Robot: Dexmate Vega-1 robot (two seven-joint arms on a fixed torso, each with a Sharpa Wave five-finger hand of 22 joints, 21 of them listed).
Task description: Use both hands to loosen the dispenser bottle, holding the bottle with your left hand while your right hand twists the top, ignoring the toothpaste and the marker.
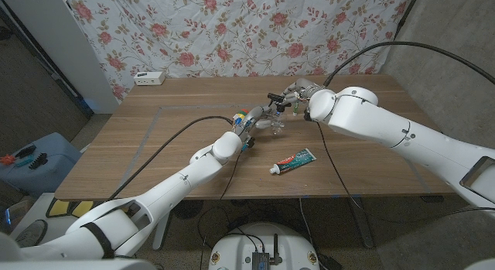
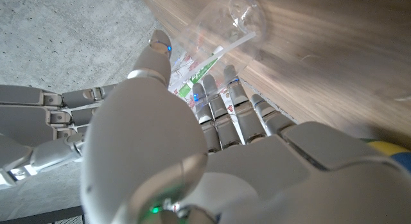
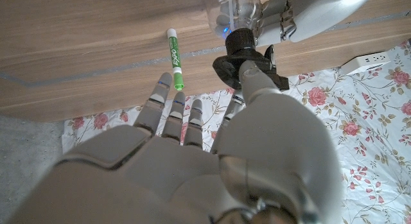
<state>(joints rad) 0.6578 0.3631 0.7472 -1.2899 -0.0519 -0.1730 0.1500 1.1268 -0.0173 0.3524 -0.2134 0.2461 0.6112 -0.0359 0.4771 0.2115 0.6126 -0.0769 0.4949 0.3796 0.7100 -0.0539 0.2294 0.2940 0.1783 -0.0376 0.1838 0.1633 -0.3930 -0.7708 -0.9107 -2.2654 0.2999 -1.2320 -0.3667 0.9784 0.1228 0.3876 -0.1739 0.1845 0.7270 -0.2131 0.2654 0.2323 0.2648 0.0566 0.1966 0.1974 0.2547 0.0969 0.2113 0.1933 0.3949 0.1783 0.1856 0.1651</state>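
Note:
A clear dispenser bottle (image 1: pixel 267 120) (image 2: pixel 225 25) (image 3: pixel 234 9) with a black pump top (image 1: pixel 274 95) (image 3: pixel 247 60) stands tilted near the table's middle. My left hand (image 1: pixel 246 131) (image 2: pixel 192 140) (image 3: pixel 308 15) grips its clear body, with the fingers wrapped round it. My right hand (image 1: pixel 298 96) (image 3: pixel 192 160) reaches the top from the right. Its thumb lies on the black top and a bent finger sits just below, pinching it, while the other fingers are spread straight. The green marker (image 1: pixel 296 107) (image 3: pixel 174 57) lies just behind the bottle. The toothpaste tube (image 1: pixel 294 159) lies in front, nearer me.
A white power strip (image 1: pixel 148 78) (image 3: pixel 376 60) sits at the table's far left edge by the floral curtain. A blue bin (image 1: pixel 35 162) stands on the floor to the left. Black cables cross the wooden table (image 1: pixel 155 146) near both arms.

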